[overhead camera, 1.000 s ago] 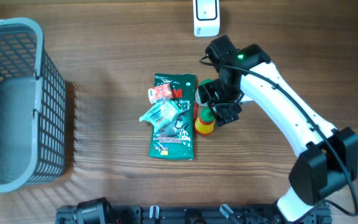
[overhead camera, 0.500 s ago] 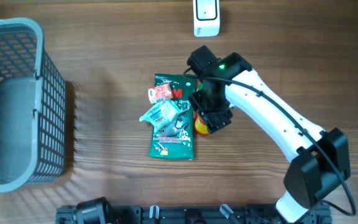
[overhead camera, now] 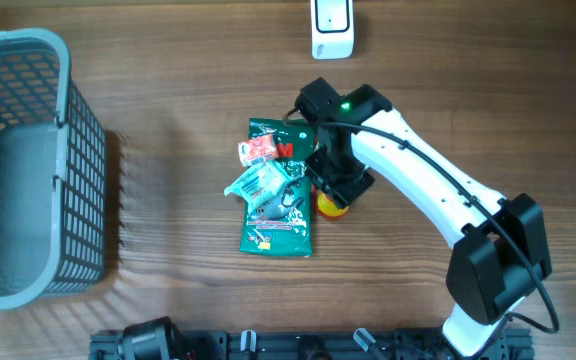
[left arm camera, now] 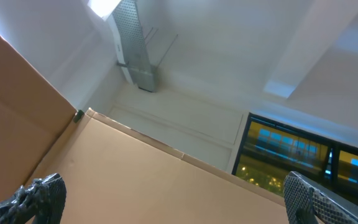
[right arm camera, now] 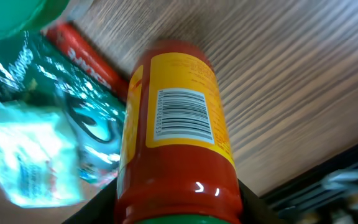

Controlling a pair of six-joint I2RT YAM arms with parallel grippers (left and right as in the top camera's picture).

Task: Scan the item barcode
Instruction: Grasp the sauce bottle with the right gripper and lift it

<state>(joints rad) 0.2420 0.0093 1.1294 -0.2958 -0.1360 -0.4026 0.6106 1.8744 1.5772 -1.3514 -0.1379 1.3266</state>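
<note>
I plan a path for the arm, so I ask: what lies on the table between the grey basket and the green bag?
Nothing: in the overhead view the table between the basket and the green bag is bare wood.

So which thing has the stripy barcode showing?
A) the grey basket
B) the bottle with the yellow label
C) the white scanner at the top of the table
B: the right wrist view shows the black-and-white barcode printed on the side of the yellow-labelled bottle, which is standing on the table.
</note>
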